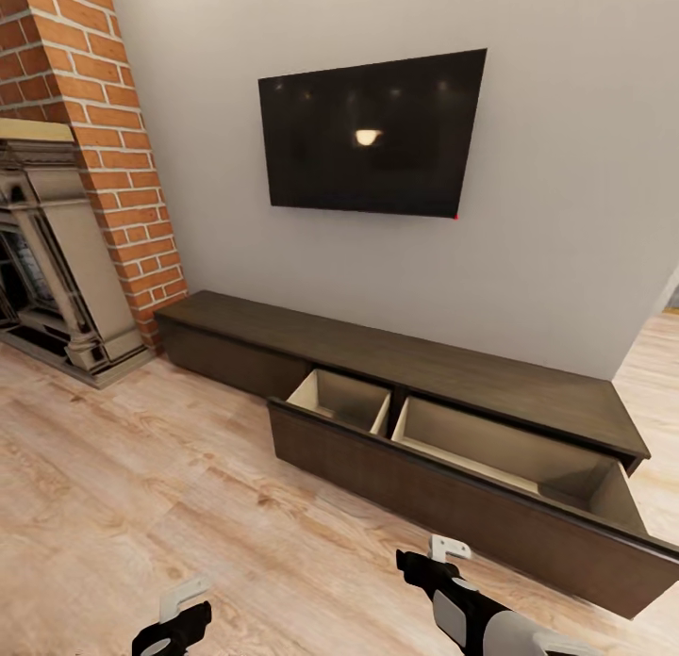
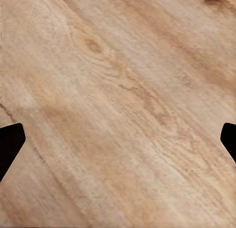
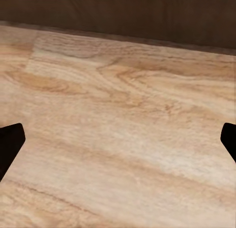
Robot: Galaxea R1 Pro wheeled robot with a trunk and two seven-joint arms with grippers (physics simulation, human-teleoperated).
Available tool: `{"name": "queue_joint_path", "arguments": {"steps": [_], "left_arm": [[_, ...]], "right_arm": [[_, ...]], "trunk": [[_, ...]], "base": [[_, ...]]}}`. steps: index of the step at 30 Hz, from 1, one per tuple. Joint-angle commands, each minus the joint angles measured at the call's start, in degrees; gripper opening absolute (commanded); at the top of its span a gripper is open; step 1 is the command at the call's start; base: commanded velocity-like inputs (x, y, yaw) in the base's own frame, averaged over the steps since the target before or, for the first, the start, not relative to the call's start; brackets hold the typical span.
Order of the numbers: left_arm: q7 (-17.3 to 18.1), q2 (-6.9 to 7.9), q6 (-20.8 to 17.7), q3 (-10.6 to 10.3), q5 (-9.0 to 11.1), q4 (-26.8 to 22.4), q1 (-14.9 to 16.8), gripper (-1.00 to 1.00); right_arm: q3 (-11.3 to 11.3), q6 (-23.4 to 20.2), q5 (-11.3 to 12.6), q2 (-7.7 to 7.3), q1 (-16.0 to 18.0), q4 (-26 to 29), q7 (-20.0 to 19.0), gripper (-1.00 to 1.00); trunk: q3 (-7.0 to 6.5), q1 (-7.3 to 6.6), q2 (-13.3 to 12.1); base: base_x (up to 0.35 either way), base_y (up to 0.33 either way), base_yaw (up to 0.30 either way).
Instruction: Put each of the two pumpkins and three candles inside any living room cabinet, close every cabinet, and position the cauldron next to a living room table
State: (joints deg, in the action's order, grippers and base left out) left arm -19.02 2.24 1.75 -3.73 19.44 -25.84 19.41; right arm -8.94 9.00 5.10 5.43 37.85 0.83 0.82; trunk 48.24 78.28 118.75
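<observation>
Your left gripper (image 2: 118,139) is spread wide, fingertips at the frame edges, nothing between them, just wood floor (image 2: 118,90) below. Your right gripper (image 3: 118,139) is also spread and empty, over floor with the dark cabinet front (image 3: 123,14) just beyond. In the head view both arms sit low and near, left gripper (image 1: 174,628) left, right gripper (image 1: 429,566) right. The cabinet (image 1: 424,364) runs along the far wall, its wide drawer (image 1: 471,467) pulled out, pale insides bare, close to your right gripper. Black TV (image 1: 372,133) hangs on the wall above. Brick fireplace (image 1: 75,185) stands far left.
</observation>
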Motion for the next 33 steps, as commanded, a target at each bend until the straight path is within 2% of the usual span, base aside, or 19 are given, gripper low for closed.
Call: {"name": "queue_joint_path", "arguments": {"steps": [1,17,33], "left_arm": [[-0.3,0.05,0.2,-0.4,0.5,0.0,0.0,1.0],[-0.3,0.05,0.2,-0.4,0.6,0.0,0.0,1.0],[-0.4,0.05,0.2,-0.3,0.6,0.0,0.0,1.0]], "right_arm": [[0.0,0.2,0.5,0.02,0.0,0.0,0.0,1.0],[0.0,0.2,0.5,0.02,0.0,0.0,0.1,1.0],[0.0,0.1,0.5,0.08,0.0,-0.1,0.2,1.0]], "trunk": [[0.05,-0.01,0.0],[0.05,-0.01,0.0],[0.05,-0.01,0.0]], "base": [[0.0,0.0,0.193],[0.0,0.016,0.262],[0.069,0.202,0.274]]}}
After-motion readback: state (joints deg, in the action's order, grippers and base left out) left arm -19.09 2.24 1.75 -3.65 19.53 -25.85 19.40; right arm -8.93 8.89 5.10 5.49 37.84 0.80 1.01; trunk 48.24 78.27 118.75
